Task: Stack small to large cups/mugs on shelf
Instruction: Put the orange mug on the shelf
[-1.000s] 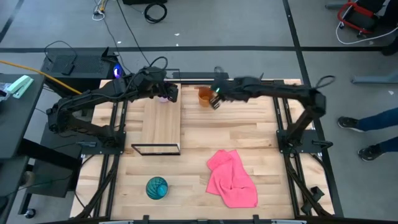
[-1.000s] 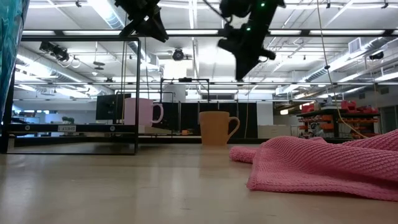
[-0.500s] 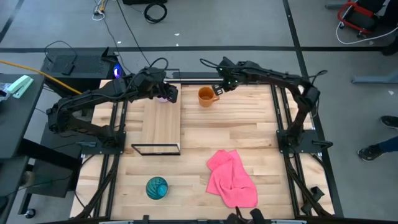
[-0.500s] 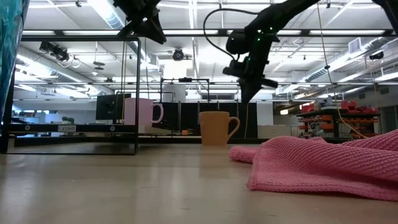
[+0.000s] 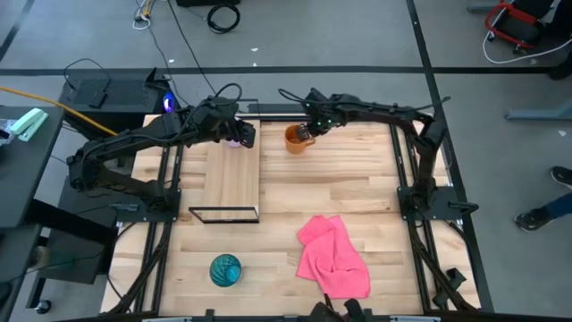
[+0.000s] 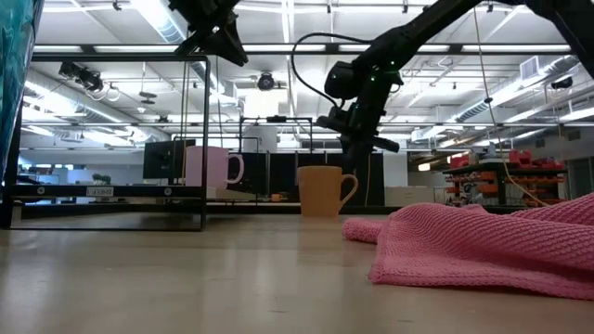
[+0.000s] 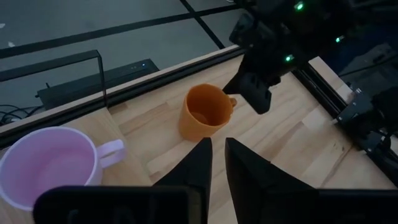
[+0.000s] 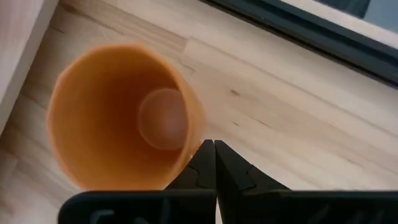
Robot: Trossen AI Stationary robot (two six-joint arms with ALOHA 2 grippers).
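Right gripper (image 8: 214, 149) poised just above the orange mug (image 5: 296, 139), jaws pressed fully together with nothing between them, tips at the mug's rim on the handle side. Probably lining up for the handle or rim, though shut jaws cannot take either yet; an opening likely needed first.

Orange mug upright on the bench (image 5: 357, 179), just beside the far end of the shelf (image 5: 234, 174), not yet on it. Handle hidden under the jaws in the right wrist view; seen pointing away from the shelf in the low view.

Left gripper (image 7: 214, 162) held over the shelf's far end beside the purple mug (image 7: 46, 165), jaws nearly closed, a narrow gap showing, empty. Purple mug already standing upright on the shelf board, so seemingly placed and let go.

Teal cup (image 5: 225, 269) well apart on the near part of the bench, untouched. Pink cloth (image 5: 334, 255) crumpled near it, no part of the job.

Stack hardly begun: one mug on the shelf, two pieces left.
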